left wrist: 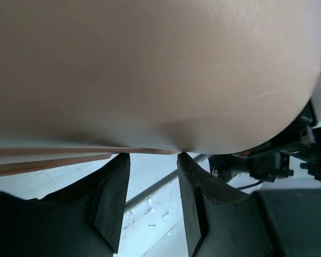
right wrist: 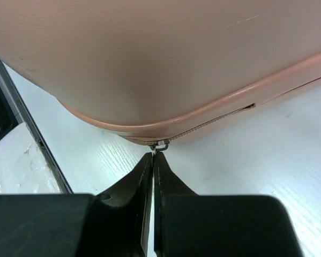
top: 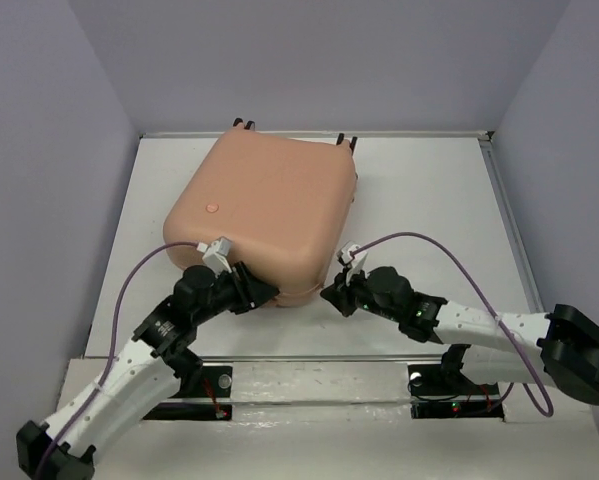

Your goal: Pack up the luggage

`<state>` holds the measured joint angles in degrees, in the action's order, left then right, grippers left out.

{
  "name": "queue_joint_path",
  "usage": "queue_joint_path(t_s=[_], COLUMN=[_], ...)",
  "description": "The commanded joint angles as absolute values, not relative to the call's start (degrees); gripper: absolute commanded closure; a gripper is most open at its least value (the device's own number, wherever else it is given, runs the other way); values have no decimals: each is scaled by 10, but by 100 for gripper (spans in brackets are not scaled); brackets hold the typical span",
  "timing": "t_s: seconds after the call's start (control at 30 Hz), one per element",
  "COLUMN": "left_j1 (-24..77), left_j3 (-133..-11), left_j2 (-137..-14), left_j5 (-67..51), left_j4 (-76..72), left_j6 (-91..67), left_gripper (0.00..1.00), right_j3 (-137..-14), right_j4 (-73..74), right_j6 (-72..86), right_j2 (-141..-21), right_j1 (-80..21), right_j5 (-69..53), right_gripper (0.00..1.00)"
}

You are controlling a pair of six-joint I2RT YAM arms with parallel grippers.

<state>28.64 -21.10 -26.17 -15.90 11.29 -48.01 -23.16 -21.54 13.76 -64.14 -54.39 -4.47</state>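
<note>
The peach-pink luggage (top: 264,205) lies flat with its lid down on the white table; its round button mark (top: 211,208) faces up. My left gripper (top: 262,292) is open, and its fingertips (left wrist: 122,160) touch the near edge of the shell (left wrist: 149,69) with nothing between them. My right gripper (top: 331,295) is at the suitcase's near right corner. In the right wrist view the gripper (right wrist: 153,156) is shut on the small metal zipper pull (right wrist: 161,144) at the seam of the suitcase (right wrist: 149,59). The lining is hidden.
Small black wheels (top: 347,140) stick out at the suitcase's far edge. A metal rail (top: 309,357) runs along the table's near edge. Purple-grey walls stand on the left, back and right. Bare white table (top: 429,200) lies right of the suitcase.
</note>
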Motion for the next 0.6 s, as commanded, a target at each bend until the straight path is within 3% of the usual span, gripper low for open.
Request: queue_joint_path(t_s=[0.0, 0.1, 0.3, 0.5, 0.57], left_j1=[430, 494, 499, 470, 404], left_j3=[-205, -225, -270, -320, -358], left_j2=[-349, -407, -486, -440, -395], left_j5=[-15, 52, 51, 96, 94], left_j4=[-43, -86, -130, -46, 30], left_j6=[-536, -549, -528, -486, -448], left_gripper=[49, 49, 48, 46, 38], right_j3=[-256, -293, -399, -432, -445], right_j4=[-123, -120, -133, -316, -333], right_j6=[218, 263, 312, 355, 351], right_j2=[-635, -680, -802, -870, -891], right_j1=[-666, -743, -814, -820, -820], right_j5=[-4, 62, 209, 336, 371], right_gripper=[93, 93, 93, 93, 93])
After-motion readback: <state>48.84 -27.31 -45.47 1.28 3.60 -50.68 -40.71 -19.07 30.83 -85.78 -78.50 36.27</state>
